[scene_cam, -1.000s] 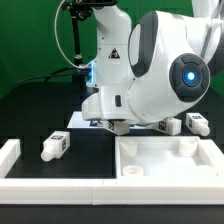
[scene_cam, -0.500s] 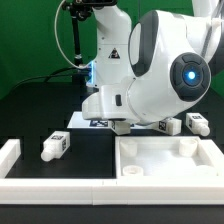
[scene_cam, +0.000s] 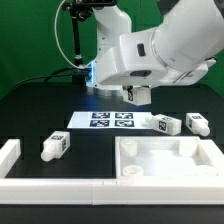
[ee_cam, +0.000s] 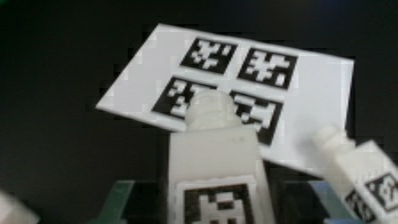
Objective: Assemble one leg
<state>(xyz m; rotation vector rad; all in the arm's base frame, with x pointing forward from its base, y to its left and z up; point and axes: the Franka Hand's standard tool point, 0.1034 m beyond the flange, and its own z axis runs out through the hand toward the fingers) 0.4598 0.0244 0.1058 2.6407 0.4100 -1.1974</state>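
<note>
My gripper (scene_cam: pixel 137 99) hangs above the right end of the marker board (scene_cam: pixel 110 119) and is shut on a leg (scene_cam: pixel 138 95), a short white peg held clear of the table. In the wrist view the held leg (ee_cam: pixel 214 160) stands between the jaws of the gripper (ee_cam: pixel 217 206), its tag facing the camera, with the marker board (ee_cam: pixel 222 75) far below. Three more legs lie on the table: one at the exterior view's left (scene_cam: pixel 52 145) and two at its right (scene_cam: pixel 167 124) (scene_cam: pixel 196 124). The big white tabletop (scene_cam: pixel 170 172) lies in front.
A white L-shaped fence (scene_cam: pixel 12 152) runs along the exterior view's left and front edges. The arm's base and cables stand at the back (scene_cam: pixel 95 40). One lying leg (ee_cam: pixel 349 155) shows beside the held one in the wrist view.
The arm has risen and swung to the right, uncovering the marker board. The gripper now holds a leg lifted off the table.
</note>
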